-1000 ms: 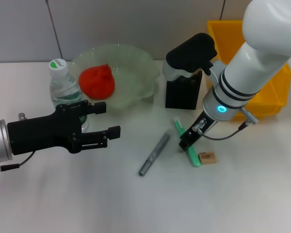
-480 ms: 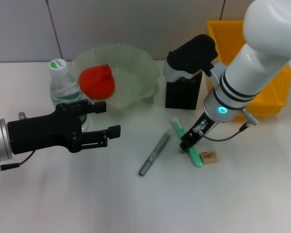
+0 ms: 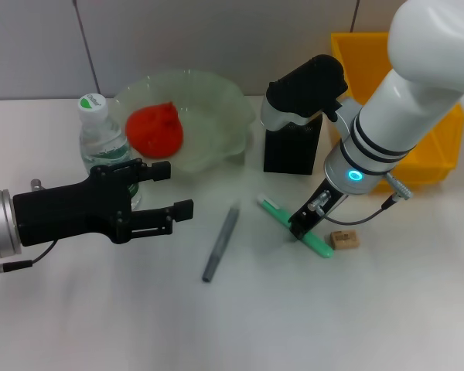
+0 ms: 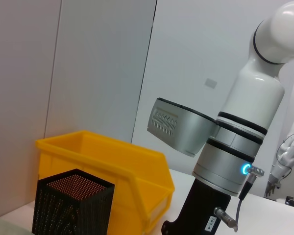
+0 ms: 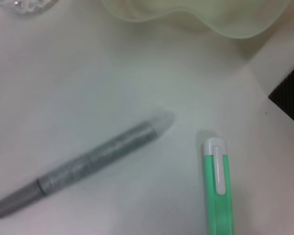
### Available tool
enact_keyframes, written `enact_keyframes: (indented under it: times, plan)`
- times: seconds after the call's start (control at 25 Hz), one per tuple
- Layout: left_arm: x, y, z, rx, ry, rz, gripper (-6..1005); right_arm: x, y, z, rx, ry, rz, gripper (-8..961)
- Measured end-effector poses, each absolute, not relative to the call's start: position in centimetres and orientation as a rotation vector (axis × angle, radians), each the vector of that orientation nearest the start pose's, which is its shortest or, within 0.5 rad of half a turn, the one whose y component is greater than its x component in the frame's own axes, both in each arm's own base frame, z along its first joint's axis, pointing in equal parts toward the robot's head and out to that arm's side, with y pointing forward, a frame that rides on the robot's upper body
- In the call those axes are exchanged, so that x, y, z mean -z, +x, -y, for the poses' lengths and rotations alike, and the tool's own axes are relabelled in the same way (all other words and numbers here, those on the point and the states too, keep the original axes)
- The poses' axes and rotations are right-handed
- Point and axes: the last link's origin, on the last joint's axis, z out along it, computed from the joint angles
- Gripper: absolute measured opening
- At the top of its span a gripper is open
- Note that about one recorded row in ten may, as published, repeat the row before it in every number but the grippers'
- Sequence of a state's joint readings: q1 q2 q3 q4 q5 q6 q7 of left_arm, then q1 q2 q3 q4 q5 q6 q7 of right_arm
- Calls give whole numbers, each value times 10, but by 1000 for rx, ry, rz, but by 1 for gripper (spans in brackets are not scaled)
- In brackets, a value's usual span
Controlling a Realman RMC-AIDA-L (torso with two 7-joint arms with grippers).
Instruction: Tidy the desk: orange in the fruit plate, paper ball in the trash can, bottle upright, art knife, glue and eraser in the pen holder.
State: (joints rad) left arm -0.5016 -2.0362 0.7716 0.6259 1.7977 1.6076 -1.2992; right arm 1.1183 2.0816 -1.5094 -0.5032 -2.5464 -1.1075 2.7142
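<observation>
The orange (image 3: 155, 129) lies in the pale green fruit plate (image 3: 233, 104). The bottle (image 3: 100, 139) stands upright beside the plate. A green art knife (image 3: 294, 226) (image 5: 218, 196) lies slantwise on the table, with my right gripper (image 3: 305, 222) down on its middle. The grey glue stick (image 3: 220, 243) (image 5: 88, 166) lies to its left and the tan eraser (image 3: 344, 239) to its right. The black mesh pen holder (image 3: 292, 147) (image 4: 71, 205) stands behind them. My left gripper (image 3: 175, 190) hovers open in front of the bottle, holding nothing.
The yellow trash can (image 3: 441, 147) (image 4: 112, 166) sits at the back right, behind my right arm (image 4: 235, 147). White table stretches along the front edge. A grey wall closes off the back.
The green art knife has swung round under my right gripper. The glue stick slid left and the eraser moved right. The left arm has not moved.
</observation>
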Motion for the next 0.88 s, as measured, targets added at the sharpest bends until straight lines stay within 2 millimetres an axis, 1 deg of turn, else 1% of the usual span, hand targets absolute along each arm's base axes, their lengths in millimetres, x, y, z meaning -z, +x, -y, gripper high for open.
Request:
enact_keyframes:
  times: [0.64,0.88]
  plan:
    - [-15,-254,-328,871,-2691,492,772,88,158,-417,637,-2495,-993,172]
    - [-16,-254,-328,870,-2690,495,771,85,156,-416,595,-2508,-986,176]
